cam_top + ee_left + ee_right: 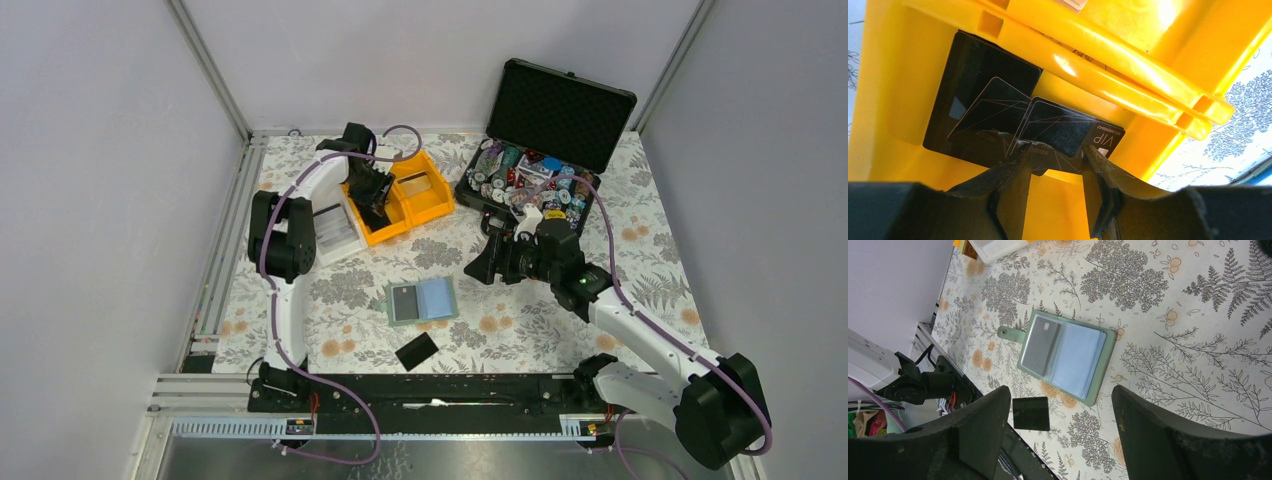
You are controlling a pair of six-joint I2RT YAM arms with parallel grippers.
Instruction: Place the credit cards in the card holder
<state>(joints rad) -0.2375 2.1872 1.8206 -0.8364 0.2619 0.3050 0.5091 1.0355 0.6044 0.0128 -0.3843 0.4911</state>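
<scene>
My left gripper (375, 205) reaches down into the yellow bin (428, 196), where several black credit cards (979, 82) lean on the wall. Its jaws (1053, 150) stand partly apart. The lower corner of a black card marked VIP (1063, 130) lies across the gap and meets both fingertips; I cannot tell if it is gripped. The card holder (421, 301) (1065, 357) lies open on the table with a grey card (1040, 342) in its left pocket. A loose black card (416, 351) (1031, 413) lies in front of it. My right gripper (1060, 390) hovers open to the right of the holder, holding nothing.
A white bin (335, 228) adjoins the yellow bin (898, 100) on its left. An open black case (560, 110) full of poker chips (520, 182) stands at the back right, just behind my right arm. A floral cloth (1173, 370) covers the table.
</scene>
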